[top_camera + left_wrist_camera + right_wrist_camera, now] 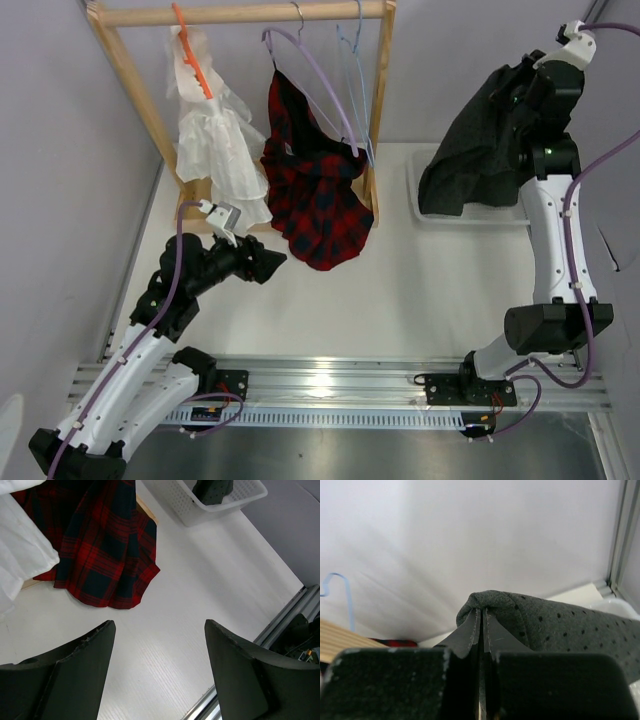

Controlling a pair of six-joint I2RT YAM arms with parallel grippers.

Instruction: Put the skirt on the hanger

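Right end effector (481, 614): we see it pinching the skirt (470, 140), two o'clock.
Left end effector (157, 626): spread over the desk (210, 565).

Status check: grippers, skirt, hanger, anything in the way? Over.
Right gripper shut on skirt, raised, hem in basket. Left gripper open, empty. Blue hanger on rail, plaid garment crowding it.

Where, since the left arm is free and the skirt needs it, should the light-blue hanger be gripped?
Probably the bare upper wire of the hanger just under its hook, coming from the near side with the open left gripper: lower down it crowds the plaid garment and the rack post.
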